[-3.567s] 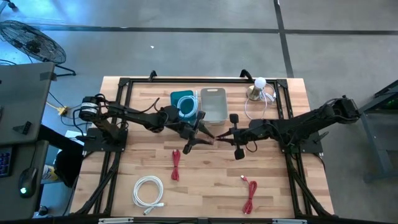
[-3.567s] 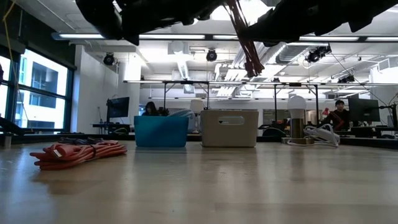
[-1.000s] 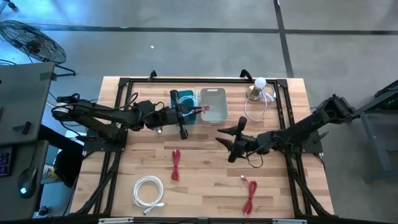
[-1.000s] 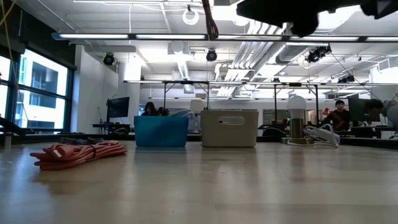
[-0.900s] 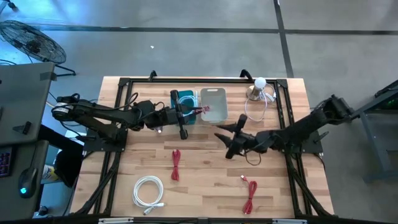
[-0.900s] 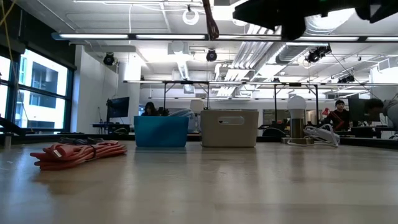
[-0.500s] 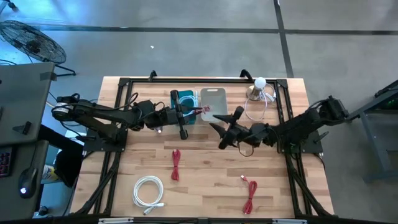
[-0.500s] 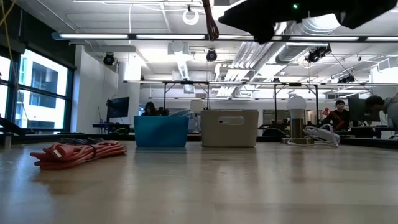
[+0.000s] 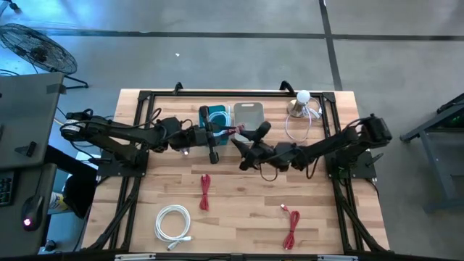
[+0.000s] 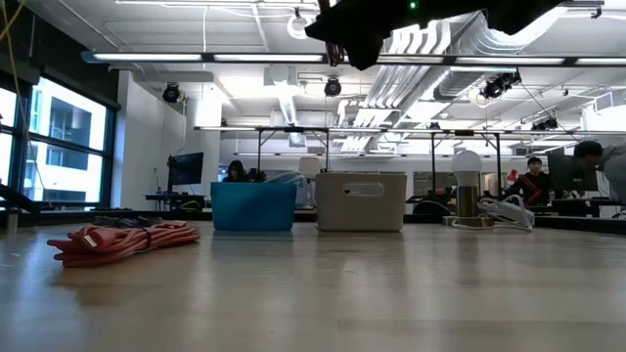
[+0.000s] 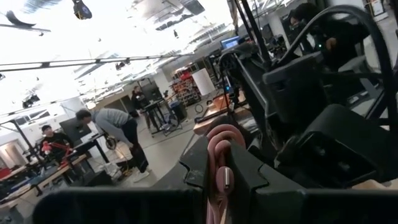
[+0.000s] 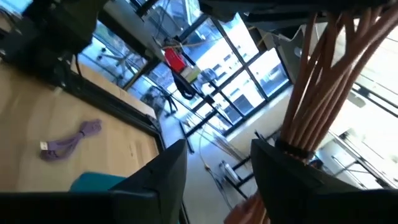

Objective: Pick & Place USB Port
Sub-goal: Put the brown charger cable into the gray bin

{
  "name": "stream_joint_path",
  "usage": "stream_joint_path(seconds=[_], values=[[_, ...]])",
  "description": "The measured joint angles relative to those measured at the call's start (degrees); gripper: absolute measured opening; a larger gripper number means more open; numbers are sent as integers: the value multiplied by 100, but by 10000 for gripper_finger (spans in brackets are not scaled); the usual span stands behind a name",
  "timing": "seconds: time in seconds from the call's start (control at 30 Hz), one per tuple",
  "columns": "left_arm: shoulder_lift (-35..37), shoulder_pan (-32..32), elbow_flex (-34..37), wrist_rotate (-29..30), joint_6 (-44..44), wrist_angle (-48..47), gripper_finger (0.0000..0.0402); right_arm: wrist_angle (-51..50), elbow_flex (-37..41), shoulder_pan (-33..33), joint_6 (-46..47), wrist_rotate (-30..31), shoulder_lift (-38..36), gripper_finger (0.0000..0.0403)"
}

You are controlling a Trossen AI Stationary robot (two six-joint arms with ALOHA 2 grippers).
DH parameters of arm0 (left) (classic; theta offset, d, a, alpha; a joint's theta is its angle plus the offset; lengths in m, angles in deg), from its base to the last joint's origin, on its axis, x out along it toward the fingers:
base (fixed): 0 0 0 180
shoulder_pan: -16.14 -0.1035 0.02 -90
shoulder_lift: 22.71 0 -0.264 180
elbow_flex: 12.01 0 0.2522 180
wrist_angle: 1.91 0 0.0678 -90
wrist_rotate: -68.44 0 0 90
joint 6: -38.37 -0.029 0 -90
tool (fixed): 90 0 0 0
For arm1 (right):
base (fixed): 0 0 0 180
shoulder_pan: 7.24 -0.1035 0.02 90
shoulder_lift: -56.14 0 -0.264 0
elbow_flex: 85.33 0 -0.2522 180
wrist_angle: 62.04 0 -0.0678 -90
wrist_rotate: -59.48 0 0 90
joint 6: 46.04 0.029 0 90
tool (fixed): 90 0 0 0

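Observation:
A red USB cable bundle [image 9: 233,130] hangs in the air over the gap between the blue bin [image 9: 215,118] and the grey bin [image 9: 250,116], with my left gripper [image 9: 223,133] shut on it. My right gripper [image 9: 247,148] is open just right of the bundle, at about the same height. In the right wrist view the bundle's strands [image 12: 317,81] run close past one finger [image 12: 280,168]. The low view shows the bundle's lower end [image 10: 329,34] hanging high above the table beside the right gripper [image 10: 360,29]. My left gripper pinches a looped part of the red bundle [image 11: 217,146] between its two fingers, reaching level from the table's left. The bundle is lifted clear and hangs below the fingers, above the bins. My right gripper: I cannot tell whether its finger touches the bundle's strands.
On the table lie a second red cable [image 9: 205,191], a third red cable [image 9: 291,226] and a white coiled cable [image 9: 172,221]. A lamp [image 9: 301,101] with a white cord stands at the far right. People move in the room behind.
My right gripper has swung from the table's middle toward the far left, closing in on the red bundle that my left gripper holds. The bundle has moved up and a little toward the blue bin.

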Motion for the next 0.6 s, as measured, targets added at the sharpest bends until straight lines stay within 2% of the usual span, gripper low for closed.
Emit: stream_joint_path(seconds=[0.2,0.6], values=[[-2,0,-2,0,20,-88,23,-1,2,-284,-334,761,-4,175],[-2,0,-2,-36,127,-133,23,419,2,-318,-737,902,-12,175]])
